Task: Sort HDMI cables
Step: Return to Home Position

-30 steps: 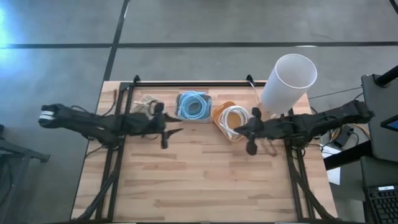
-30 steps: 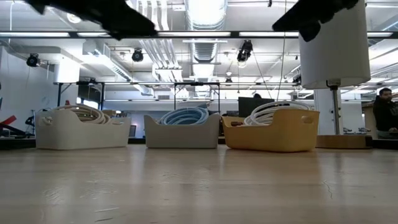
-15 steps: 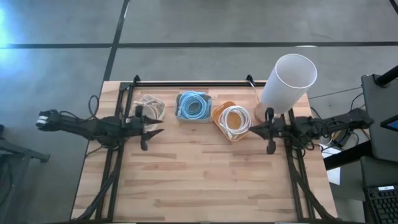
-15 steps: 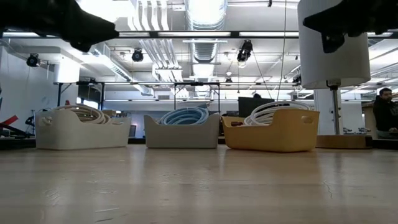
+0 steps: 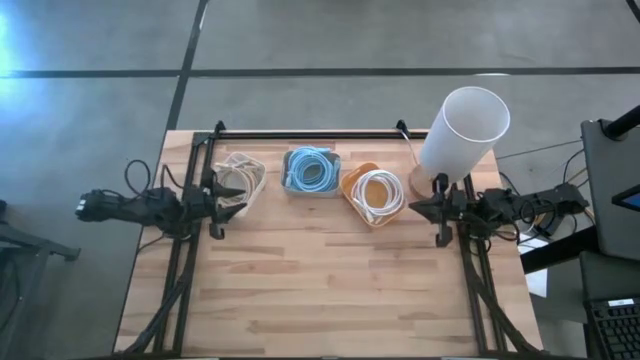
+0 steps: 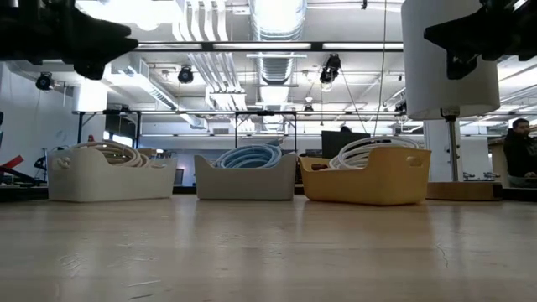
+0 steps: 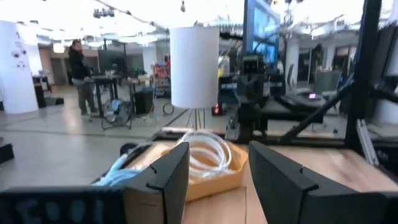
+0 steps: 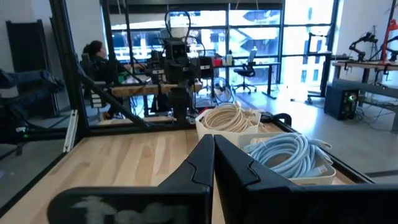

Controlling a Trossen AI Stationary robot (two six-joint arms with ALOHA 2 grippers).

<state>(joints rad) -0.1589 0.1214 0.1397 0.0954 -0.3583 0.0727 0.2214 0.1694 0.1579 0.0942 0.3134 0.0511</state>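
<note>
**Cables sorted by colour in three bins, both arms at the table's sides**

High view: the left gripper (image 5: 238,207) hangs over the table's left side, just beside the white bin (image 5: 263,176). The right gripper (image 5: 415,207) hangs over the right side, near the base of the lamp (image 5: 463,128). The beige HDMI cables (image 5: 240,172) lie coiled in the white bin. The blue HDMI cables (image 5: 311,168) are in the gray bin (image 5: 337,158), and the white HDMI cables (image 5: 377,193) are in the yellow bin (image 5: 352,178).

Low view: the three bins stand in a row, with coils rising above their rims. A person (image 6: 522,147) shows in the room behind.

Left wrist view: the left gripper's fingers (image 7: 158,180) are partly open with nothing between them.

Right wrist view: the right gripper's fingers (image 8: 198,163) are pressed together and hold nothing.
</note>
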